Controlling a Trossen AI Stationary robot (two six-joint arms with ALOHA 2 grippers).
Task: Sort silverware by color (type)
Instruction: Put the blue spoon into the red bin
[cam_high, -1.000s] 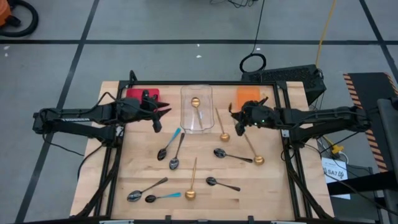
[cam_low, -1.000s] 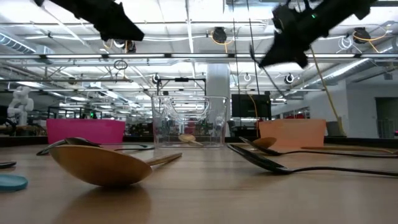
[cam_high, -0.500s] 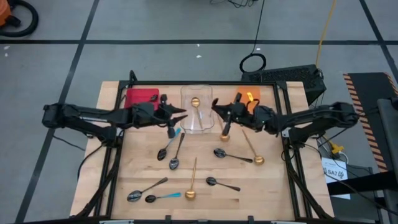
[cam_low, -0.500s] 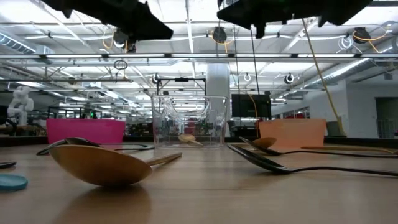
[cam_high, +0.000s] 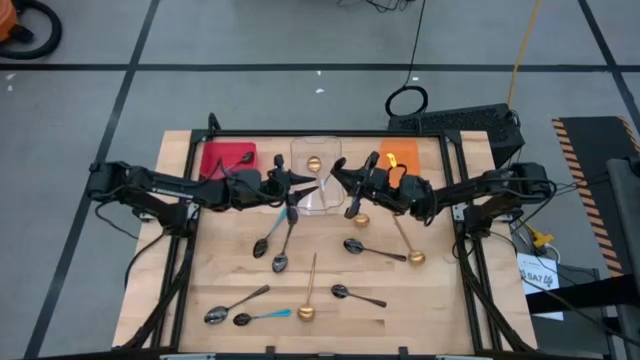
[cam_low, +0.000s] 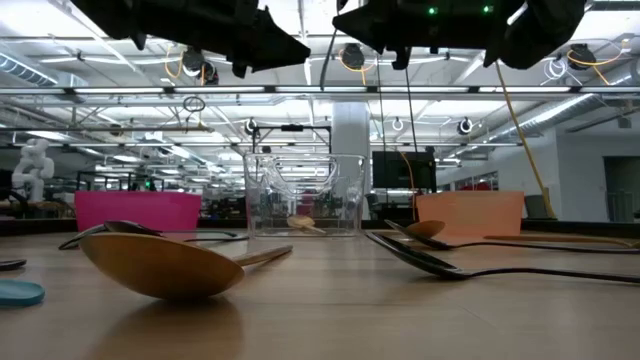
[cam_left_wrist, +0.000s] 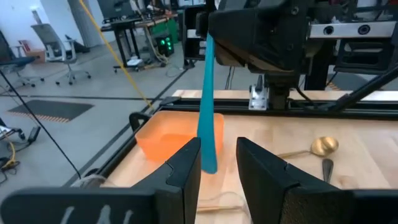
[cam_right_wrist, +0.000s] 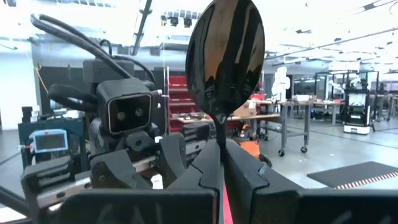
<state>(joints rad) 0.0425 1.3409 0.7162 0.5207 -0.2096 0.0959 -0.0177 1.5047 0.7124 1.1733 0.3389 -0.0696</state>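
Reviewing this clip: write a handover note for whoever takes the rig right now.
Right gripper: shut on a blue-handled spoon, held in the air near the clear bin.
Left gripper: open, fingers still short of that spoon's handle.
Done: one gold spoon in the clear bin.
Left: the held spoon, plus loose spoons of all three kinds on the table.

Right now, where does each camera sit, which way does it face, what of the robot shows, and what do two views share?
High: overhead, looking straight down at the wooden table; both arms show.
Low: table height, looking level past the clear plastic bin; arms overhead.
Left wrist: behind left end effector, facing right arm.
Right wrist: behind right end effector, facing left arm.
Shared: both wrist views show the blue-handled, dark-bowled spoon.
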